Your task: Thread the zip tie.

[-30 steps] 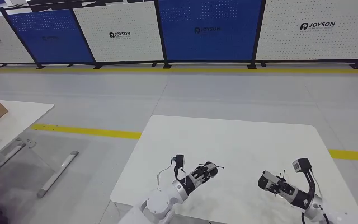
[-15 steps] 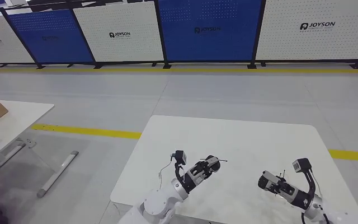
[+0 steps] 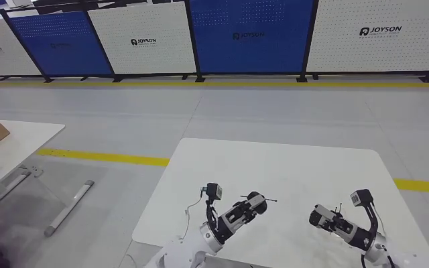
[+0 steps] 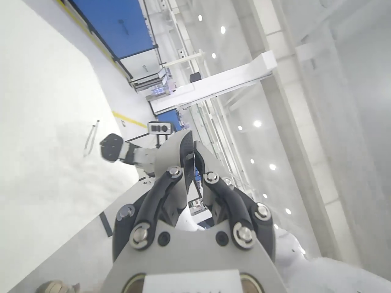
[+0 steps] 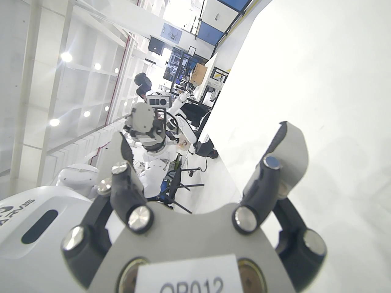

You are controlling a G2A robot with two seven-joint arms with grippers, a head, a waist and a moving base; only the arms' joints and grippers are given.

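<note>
Pinching the zip tie (image 3: 271, 199) between pressed-together fingers, the left gripper (image 3: 258, 200) is hanging well above the table (image 3: 281, 157), and the tie's thin black strip is lying along a 9-to-3 o'clock line in the top view, its free end poking toward 3 o'clock. The right gripper (image 3: 318, 216) is sitting at roughly 4 o'clock from that tip, fingers spread and holding nothing (the nearer partner, I judge), so the coming move is hinging on lining tip and right gripper up.
</note>
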